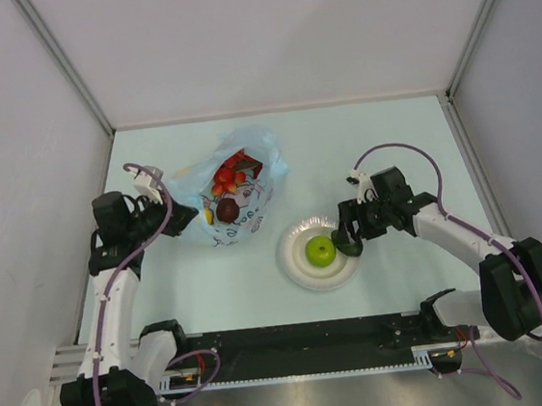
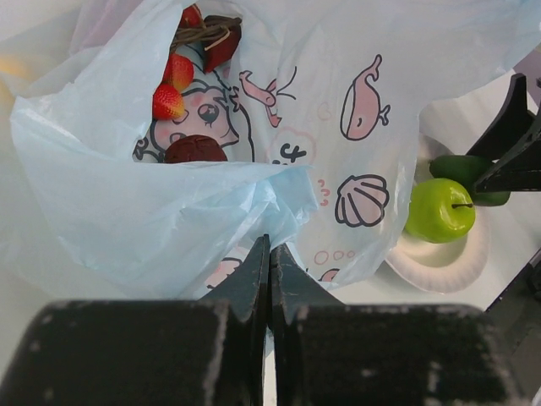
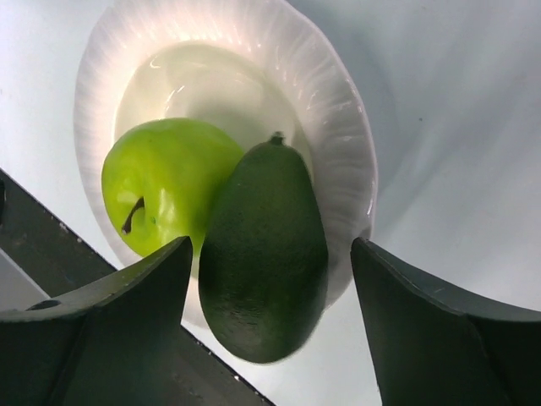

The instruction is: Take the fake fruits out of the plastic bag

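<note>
The light-blue plastic bag lies at the table's left middle with its mouth open. Red strawberries, a dark maroon fruit and a bit of yellow fruit show inside. My left gripper is shut on a fold of the plastic bag at its left edge. A green apple lies on the white plate. The dark green avocado leans against it across the plate's rim. My right gripper is open around the avocado, with a gap on its right side.
The plate sits right of the bag, near the table's front middle. White walls close in the table on the left, right and far sides. The arm bases and a black rail run along the near edge.
</note>
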`<state>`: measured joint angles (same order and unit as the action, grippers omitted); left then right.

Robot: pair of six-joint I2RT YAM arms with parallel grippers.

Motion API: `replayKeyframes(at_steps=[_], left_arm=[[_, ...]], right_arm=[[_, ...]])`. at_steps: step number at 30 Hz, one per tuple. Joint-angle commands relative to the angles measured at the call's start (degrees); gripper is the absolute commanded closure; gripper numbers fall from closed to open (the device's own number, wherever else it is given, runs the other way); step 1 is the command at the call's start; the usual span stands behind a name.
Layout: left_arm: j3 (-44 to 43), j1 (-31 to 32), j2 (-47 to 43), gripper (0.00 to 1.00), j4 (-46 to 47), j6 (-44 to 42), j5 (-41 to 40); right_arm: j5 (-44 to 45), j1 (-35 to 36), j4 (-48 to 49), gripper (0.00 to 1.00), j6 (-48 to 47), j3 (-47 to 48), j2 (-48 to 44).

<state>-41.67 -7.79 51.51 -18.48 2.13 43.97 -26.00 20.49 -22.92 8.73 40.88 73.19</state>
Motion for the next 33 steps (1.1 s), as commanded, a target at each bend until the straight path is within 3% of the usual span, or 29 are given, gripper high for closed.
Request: replayKeyframes(at_steps=[1,4,15,21,26,33], left_arm=[[-2.19,-0.03,0.00,0.98,1.34,-0.11,1.47],[-1.13,-0.03,-0.61,0.98,2.04,0.24,1.65],[-1.30,-0.03,-0.71,0.97,3.46,0.07,1.21],[-2.19,0.06,-2.20,0.98,-1.20,-1.96,0.16],[-3.50,-0.03,-4.04,0.99,-8.40,-11.95,-0.81],[-6.58,-0.03,-4.84,1.00,-23.69,-32.68,-6.78]], right_arm=[[-2.03,-0.36,-3.36,0.19,-2.93,3.41,-0.41],[-2.39,-0.36,-4.59,0.19,-3.54,4.99,-0.15],[-3.79,-0.36,-3.98,0.40,-6.62,8.33,4.50],[-9.94,0.95,-0.65,0.44,-8.56,24.13,5.91],[-15.83,7.18,6.20,0.52,-7.85,34.34,8.55],[-12.76,17.91,17.98,0.52,-14.01,40.50,13.46]])
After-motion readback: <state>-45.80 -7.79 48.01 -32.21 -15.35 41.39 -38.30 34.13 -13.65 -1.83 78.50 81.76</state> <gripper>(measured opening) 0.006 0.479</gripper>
